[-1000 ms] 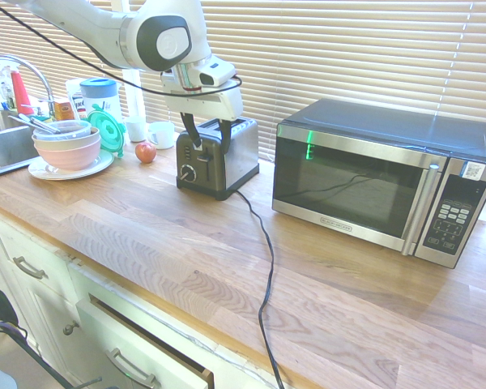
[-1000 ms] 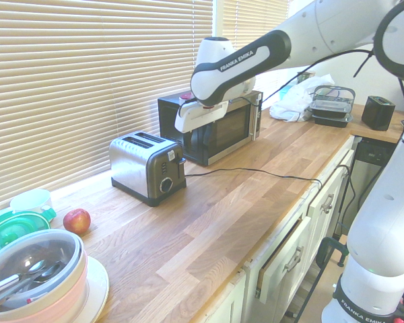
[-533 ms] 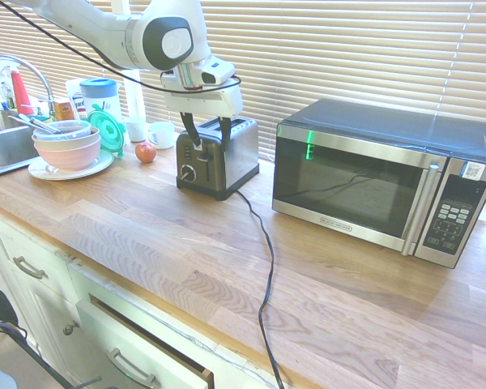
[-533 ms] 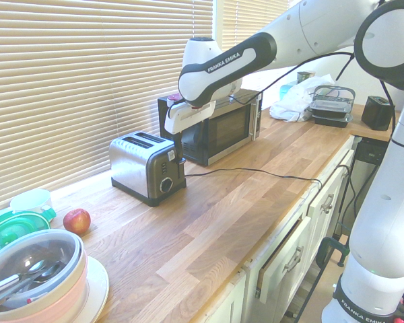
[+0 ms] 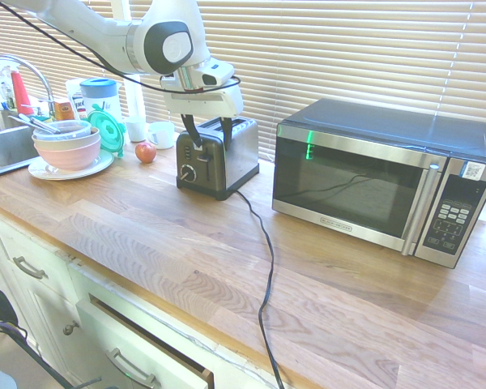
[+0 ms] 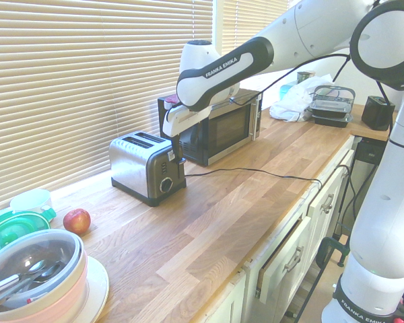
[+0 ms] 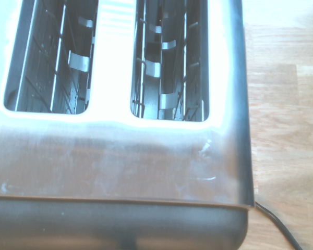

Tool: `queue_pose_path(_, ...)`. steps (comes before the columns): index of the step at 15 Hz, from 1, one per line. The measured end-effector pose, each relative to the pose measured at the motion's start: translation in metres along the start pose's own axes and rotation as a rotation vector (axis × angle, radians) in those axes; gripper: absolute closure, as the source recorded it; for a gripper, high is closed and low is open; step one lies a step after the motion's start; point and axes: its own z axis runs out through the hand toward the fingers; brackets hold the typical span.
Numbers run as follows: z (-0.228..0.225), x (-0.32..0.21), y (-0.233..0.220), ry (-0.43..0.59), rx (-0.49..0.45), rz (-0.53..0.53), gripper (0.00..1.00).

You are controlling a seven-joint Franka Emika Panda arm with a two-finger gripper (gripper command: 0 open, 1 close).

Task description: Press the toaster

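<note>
On the tabletop (image 5: pixel 227 243) beside the microwave (image 5: pixel 381 182), the toaster (image 5: pixel 219 158) stands under the gripper (image 5: pixel 196 139), jaws wide. Opposite, the gripper (image 6: pixel 177 153) hangs at its lever end. Wrist view: empty slots; the approach step, next pressing the lever down.

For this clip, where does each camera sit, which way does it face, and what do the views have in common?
First exterior view: off the counter's front edge, facing the blinds; the arm enters from upper left, its open claw over the toaster, the microwave at right.
Second exterior view: from the opposite end, by the bowls and apple; the arm comes in from the right.
Wrist view: looks down into the toaster's two empty slots; no part of the robot shows.
Shared: all three show the toaster.
</note>
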Motion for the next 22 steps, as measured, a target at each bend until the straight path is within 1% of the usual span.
queue_pose_path(6,-0.002,-0.003,-0.006,0.0,0.004,-0.014,1.0)
queue_pose_path(10,-0.003,-0.014,-0.017,0.005,-0.001,-0.052,1.0)
queue_pose_path(17,0.009,-0.01,-0.01,-0.023,-0.005,-0.035,1.0)
queue_pose_path(22,0.012,-0.012,-0.009,-0.025,-0.003,-0.039,1.0)
